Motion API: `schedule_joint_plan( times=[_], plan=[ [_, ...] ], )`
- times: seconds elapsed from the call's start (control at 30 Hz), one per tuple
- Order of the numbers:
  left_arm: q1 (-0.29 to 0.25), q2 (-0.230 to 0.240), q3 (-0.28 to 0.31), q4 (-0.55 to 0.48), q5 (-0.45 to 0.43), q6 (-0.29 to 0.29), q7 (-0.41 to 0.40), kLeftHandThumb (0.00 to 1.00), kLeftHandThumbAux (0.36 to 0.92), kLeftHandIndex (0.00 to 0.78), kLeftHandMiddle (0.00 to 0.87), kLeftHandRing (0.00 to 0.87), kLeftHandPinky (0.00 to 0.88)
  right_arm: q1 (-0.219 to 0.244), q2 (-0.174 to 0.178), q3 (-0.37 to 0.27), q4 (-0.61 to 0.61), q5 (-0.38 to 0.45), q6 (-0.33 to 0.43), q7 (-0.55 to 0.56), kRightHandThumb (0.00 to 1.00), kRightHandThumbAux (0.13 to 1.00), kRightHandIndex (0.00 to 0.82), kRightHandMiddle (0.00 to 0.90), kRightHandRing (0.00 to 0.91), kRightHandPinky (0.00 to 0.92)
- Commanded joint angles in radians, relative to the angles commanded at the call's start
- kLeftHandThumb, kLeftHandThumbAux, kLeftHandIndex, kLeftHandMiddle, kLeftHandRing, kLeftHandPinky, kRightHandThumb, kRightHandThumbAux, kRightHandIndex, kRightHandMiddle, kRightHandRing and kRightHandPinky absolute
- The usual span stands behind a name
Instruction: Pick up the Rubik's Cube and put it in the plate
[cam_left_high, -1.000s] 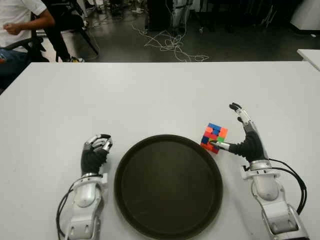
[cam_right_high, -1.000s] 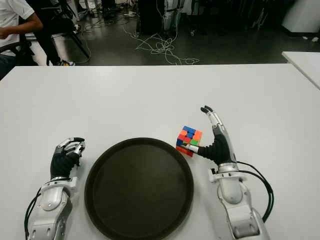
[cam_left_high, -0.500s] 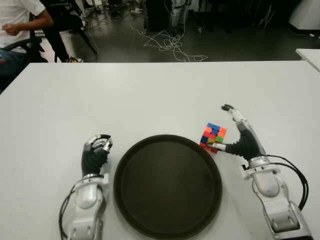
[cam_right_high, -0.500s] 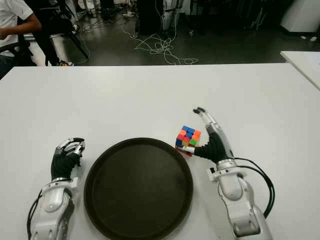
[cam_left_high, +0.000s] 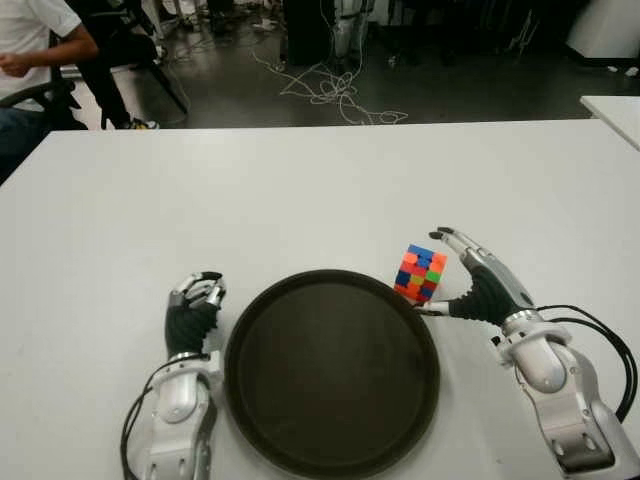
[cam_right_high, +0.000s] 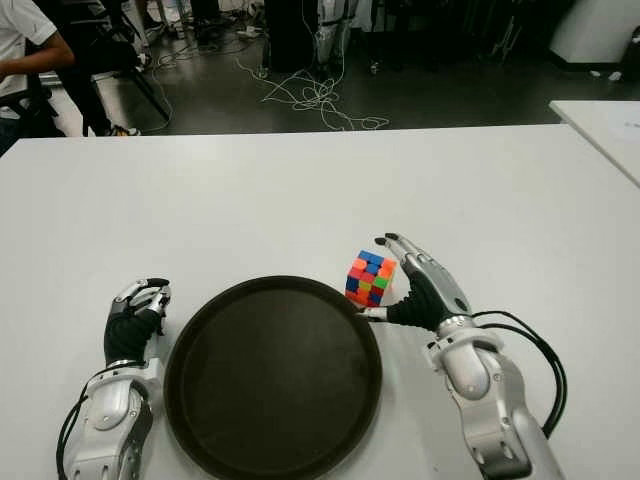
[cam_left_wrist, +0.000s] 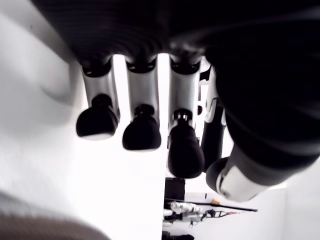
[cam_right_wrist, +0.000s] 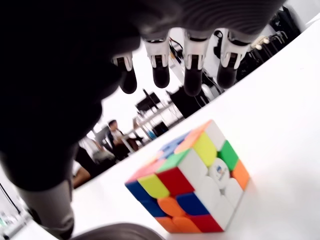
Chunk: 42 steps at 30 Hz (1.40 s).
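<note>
The right hand (cam_left_high: 478, 285) arches its extended fingers (cam_right_wrist: 192, 70) over the far side of the Rubik's Cube (cam_left_high: 420, 274) while the thumb reaches in low beside the near side; the right wrist view shows the fingertips poised above the cube with clear space between, so the hand is open around the cube and grips nothing yet. A second ago the same fingers stood almost upright beside the cube; they have since swung left and a little back toward the robot, a sign that the reach is turning into a grasp. The cube sits on the white table (cam_left_high: 300, 190), just beside the far right rim of the round dark plate (cam_left_high: 240, 330), tilted slightly with one edge toward the rim, and appears to have stayed in place as the hand came in. Nothing lies in the plate, so the pick-up is not yet done; judging from this, the next step is to close fingers and thumb on opposite faces, then lift and carry the cube the short way over the rim. The left hand (cam_left_high: 192, 308) shows beside the plate's left edge, its fingers curled and holding nothing.
</note>
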Motion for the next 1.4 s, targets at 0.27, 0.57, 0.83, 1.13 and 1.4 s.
schedule_joint_plan(
  times=[0.27, 0.57, 0.83, 1.13, 1.4],
  plan=[
    [0.0, 0.001, -0.003, -0.002, 0.013, 0.007, 0.008, 0.707, 0.706, 0.444, 0.795, 0.816, 0.818, -0.051, -0.032, 0.022, -0.017, -0.041, 0.057, 0.076, 0.0, 0.677, 0.0, 0.073, 0.064, 0.082],
    [0.004, 0.006, -0.012, -0.012, 0.035, 0.012, 0.018, 0.706, 0.706, 0.444, 0.796, 0.815, 0.818, -0.113, -0.085, 0.052, -0.049, -0.081, 0.102, 0.189, 0.0, 0.688, 0.0, 0.056, 0.049, 0.043],
    [0.002, 0.006, -0.01, -0.01, 0.034, 0.021, 0.018, 0.707, 0.706, 0.444, 0.792, 0.815, 0.82, -0.149, -0.117, 0.055, -0.044, -0.066, 0.07, 0.217, 0.0, 0.718, 0.0, 0.057, 0.064, 0.002],
    [0.005, 0.003, -0.011, -0.023, 0.033, 0.037, 0.016, 0.708, 0.706, 0.444, 0.793, 0.819, 0.825, -0.196, -0.125, 0.068, -0.064, -0.087, 0.127, 0.278, 0.0, 0.733, 0.0, 0.05, 0.077, 0.0],
    [0.004, -0.004, -0.006, -0.018, 0.027, 0.028, 0.019, 0.707, 0.706, 0.444, 0.796, 0.819, 0.822, -0.216, -0.137, 0.058, -0.05, -0.069, 0.066, 0.251, 0.0, 0.749, 0.0, 0.05, 0.085, 0.0]
  ],
)
